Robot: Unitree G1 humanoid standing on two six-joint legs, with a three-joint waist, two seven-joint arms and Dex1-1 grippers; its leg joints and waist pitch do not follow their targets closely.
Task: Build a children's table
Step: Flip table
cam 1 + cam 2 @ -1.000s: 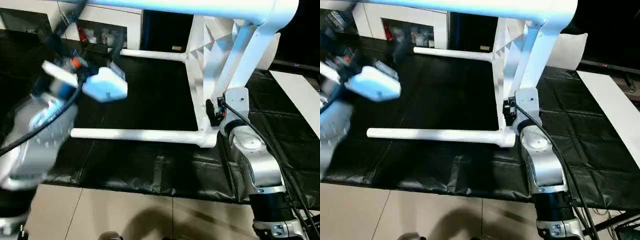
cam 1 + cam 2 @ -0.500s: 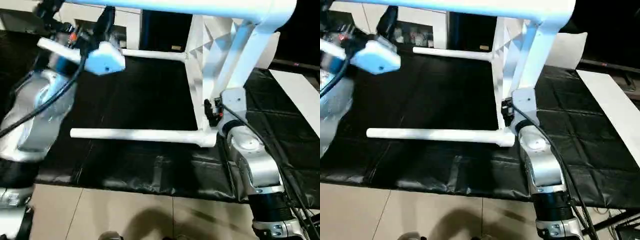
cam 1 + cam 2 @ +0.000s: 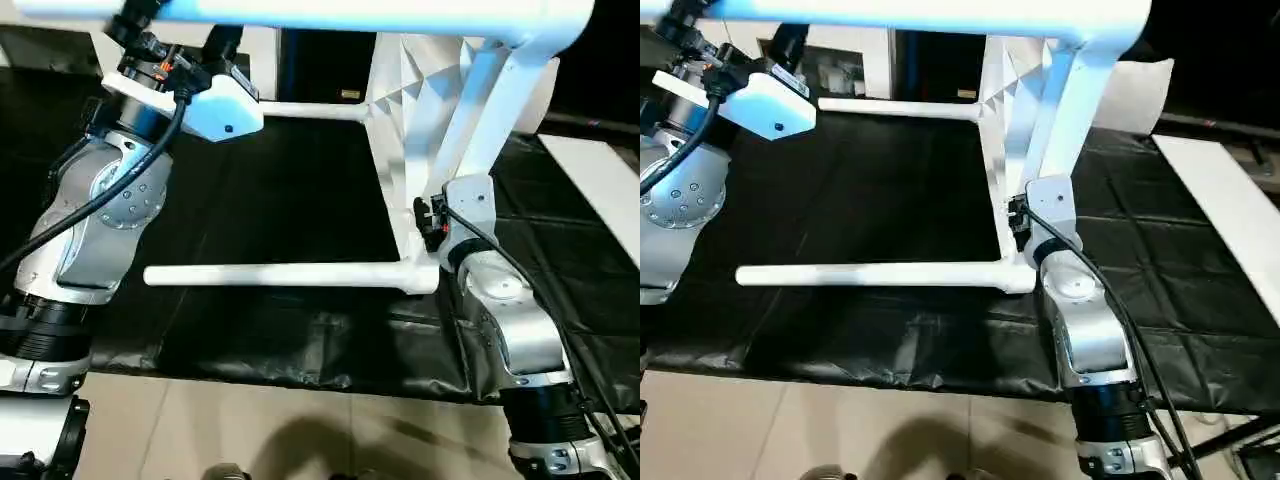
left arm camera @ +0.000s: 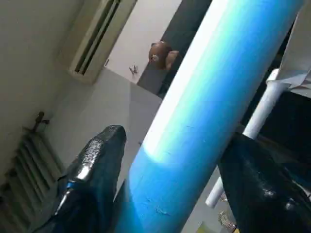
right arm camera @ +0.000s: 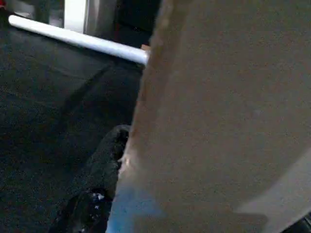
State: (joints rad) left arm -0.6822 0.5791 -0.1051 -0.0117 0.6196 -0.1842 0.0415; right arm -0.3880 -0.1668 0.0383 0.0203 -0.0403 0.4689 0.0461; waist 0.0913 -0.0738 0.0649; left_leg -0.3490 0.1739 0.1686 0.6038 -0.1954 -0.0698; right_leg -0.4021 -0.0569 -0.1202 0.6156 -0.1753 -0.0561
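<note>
On black sheeting, children's table (image 3: 400,180) tipped on its side, three legs seen fitted; fourth not made out. Left gripper (image 4: 170,160) raised, fingers straddling topmost leg (image 3: 350,12), not clamped. Right gripper (image 3: 428,222) pressed against tabletop edge, grip impossible to tell

The all-white children's table (image 3: 420,150) has a ribbed underside, lying on a glossy black mat (image 3: 300,190).

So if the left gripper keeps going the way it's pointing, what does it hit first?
The left gripper would meet the upper table leg first: the leg already lies between its two fingers. Whether they touch it is unclear.
</note>
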